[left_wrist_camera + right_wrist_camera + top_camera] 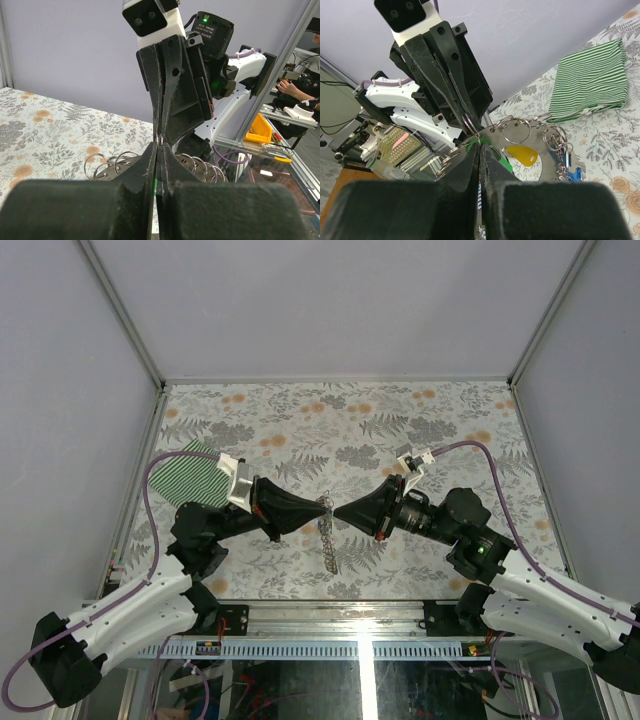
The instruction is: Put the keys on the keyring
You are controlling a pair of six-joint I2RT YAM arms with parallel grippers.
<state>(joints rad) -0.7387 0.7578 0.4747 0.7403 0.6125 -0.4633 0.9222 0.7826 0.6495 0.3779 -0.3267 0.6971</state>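
Note:
My two grippers meet tip to tip above the middle of the table. The left gripper (321, 505) (159, 146) is shut on a small split ring (469, 124) of the keyring. The keyring is a flat grey metal plate (542, 142) edged with several rings, and a chain (328, 540) hangs from it. The right gripper (339, 512) (480, 143) is shut, its tips over the head of the green key (503, 161) right at that ring. A yellow key (522, 154) and a blue key (573, 173) hang by the plate. The exact contact at the tips is hidden.
A green-and-white striped cloth (192, 475) (592, 82) lies on the flowered table (420, 430) behind the left arm. White walls and metal frame rails close in the table on three sides. Purple cables loop beside both arms.

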